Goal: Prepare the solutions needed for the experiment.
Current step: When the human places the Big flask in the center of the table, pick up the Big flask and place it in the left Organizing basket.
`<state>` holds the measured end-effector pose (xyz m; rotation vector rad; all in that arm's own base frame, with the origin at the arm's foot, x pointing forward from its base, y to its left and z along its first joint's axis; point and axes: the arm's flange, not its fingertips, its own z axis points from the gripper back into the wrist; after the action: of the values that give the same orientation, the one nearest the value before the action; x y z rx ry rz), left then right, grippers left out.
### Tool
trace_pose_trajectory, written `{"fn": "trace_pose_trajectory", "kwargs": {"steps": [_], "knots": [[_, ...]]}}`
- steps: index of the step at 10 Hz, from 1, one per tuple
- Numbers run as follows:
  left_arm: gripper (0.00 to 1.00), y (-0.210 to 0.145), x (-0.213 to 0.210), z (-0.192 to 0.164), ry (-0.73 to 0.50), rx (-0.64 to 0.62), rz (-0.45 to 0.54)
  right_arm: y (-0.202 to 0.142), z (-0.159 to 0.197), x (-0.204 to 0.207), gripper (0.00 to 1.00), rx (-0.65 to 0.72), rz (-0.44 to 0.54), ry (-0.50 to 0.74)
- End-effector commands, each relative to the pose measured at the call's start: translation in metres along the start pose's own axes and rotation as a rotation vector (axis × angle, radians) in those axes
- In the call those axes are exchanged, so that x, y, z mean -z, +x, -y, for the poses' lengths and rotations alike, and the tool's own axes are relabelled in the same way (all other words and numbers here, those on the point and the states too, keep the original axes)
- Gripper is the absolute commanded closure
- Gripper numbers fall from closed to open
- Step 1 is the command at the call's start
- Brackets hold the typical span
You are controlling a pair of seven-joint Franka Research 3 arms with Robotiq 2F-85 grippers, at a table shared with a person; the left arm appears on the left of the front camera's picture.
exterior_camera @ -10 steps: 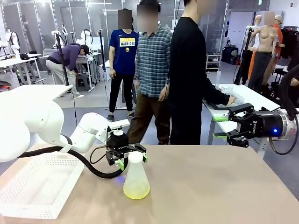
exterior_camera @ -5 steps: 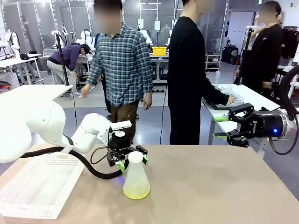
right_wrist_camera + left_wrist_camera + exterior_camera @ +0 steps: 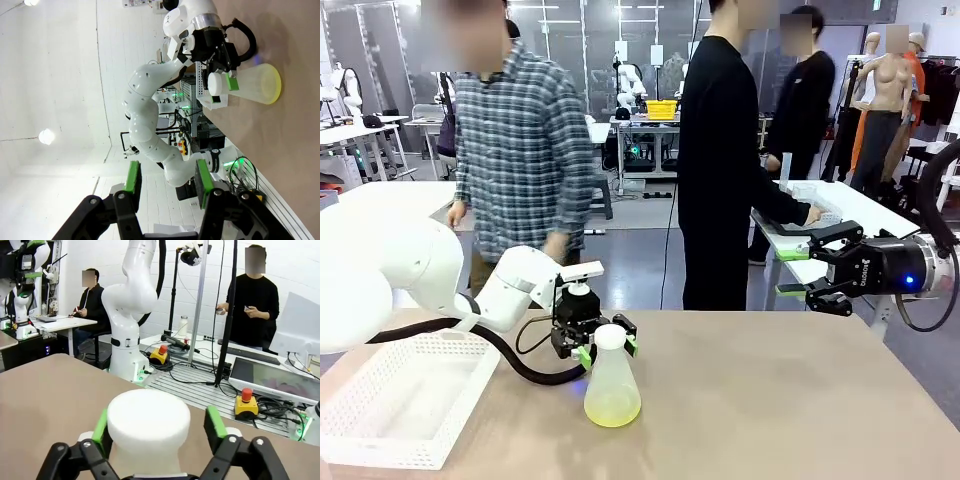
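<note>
Brown bench fills the lower frame, a white basket at lower left. Centre-left, the left end effector brackets the flask neck, pads spread around the cap without pinching, likely to lift the solutions. Right end effector, upper right, hangs spread and empty, apparently waiting.

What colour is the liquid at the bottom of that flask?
Pale yellow-green liquid, a shallow layer in the frosted flask; clearest in the front view.
</note>
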<state>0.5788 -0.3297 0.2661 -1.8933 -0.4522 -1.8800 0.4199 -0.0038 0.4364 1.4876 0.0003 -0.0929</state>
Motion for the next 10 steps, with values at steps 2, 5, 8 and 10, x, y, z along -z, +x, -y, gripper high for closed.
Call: {"fn": "trace_pose_trajectory", "kwargs": {"steps": [2,5,8,10], "knots": [[0.4,0.0011,-0.0033,-0.0107,-0.012,-0.015,0.029,-0.0007,-0.002,0.0005,0.44,-0.01,0.004,0.01],[0.67,0.0002,-0.003,-0.0097,-0.008,-0.004,0.038,-0.0007,-0.002,0.0005,0.44,-0.01,0.004,0.01],[0.96,-0.0011,-0.0037,-0.0074,-0.01,-0.012,0.033,-0.0007,-0.002,0.0005,0.44,-0.01,0.004,0.01],[1.0,-0.0003,-0.0045,-0.0068,-0.006,-0.009,0.023,-0.0007,-0.002,0.0005,0.44,-0.01,0.004,0.01]]}}
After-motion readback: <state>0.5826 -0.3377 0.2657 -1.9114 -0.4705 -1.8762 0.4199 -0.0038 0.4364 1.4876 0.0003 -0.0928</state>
